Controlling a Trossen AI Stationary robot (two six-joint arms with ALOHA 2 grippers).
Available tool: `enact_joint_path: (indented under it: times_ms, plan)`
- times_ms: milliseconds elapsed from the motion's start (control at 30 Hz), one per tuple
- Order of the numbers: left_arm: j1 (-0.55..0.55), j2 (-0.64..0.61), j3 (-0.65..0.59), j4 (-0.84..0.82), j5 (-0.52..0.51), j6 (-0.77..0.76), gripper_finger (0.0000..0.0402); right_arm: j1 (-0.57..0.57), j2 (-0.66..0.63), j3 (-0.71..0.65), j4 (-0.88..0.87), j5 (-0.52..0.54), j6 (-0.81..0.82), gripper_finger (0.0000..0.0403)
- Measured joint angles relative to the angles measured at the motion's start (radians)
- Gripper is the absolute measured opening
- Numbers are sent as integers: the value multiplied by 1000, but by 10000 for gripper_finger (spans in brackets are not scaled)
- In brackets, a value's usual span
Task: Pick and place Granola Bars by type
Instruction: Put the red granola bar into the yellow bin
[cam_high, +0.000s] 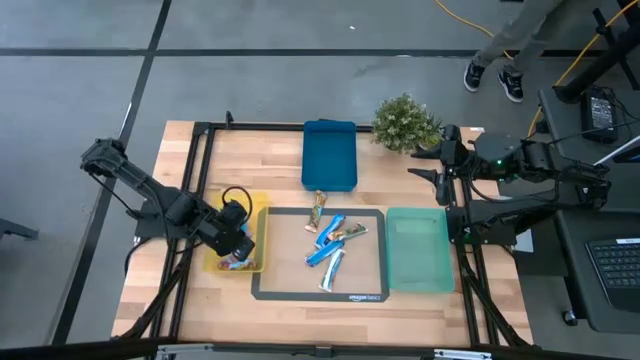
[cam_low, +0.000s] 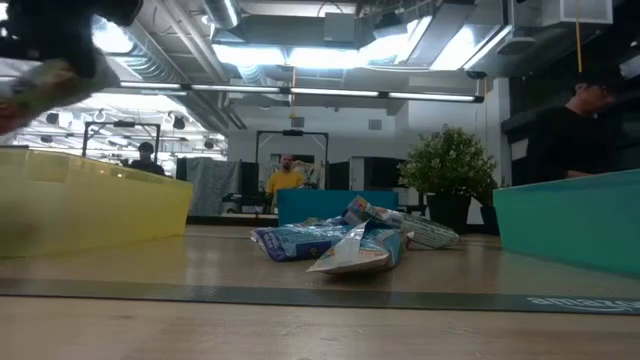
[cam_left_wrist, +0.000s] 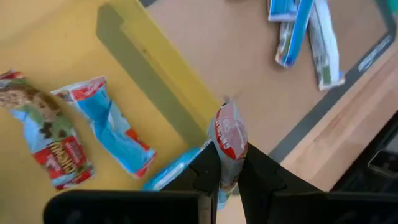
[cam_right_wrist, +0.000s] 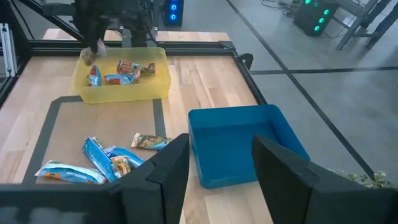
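While the left gripper (cam_left_wrist: 229, 180) squeezes a red granola bar (cam_left_wrist: 229, 134) above the yellow tray's (cam_left_wrist: 146, 59) edge, it should move further over before letting go. Other bars (cam_high: 335, 240) wait on the mat (cam_high: 268, 290). The right gripper (cam_right_wrist: 217, 163) hangs open by the blue tray (cam_right_wrist: 239, 140).

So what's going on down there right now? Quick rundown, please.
Left hand shut on a red bar, over the yellow tray. Right hand open, waiting by the blue tray. More bars still on the mat. Nothing in the way.
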Motion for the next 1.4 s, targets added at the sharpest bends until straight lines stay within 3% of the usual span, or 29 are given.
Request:
enact_joint_path:
  times_ms: [300, 600, 933, 1400]
  plan:
    - [127, -2, -90, 45, 11, -13, 35, 0, 2, 0, 1, 0, -24, 177]
    - [228, 0, -246, 337, 94, 58, 34, 0, 17, 0, 1, -6, -26, 177]
    - [293, 0, -313, 343, 122, 61, 33, 0, 25, 0, 0, -8, -26, 177]
    - [334, 0, -323, 325, 103, 111, 64, 0, 28, 0, 0, -10, -26, 177]
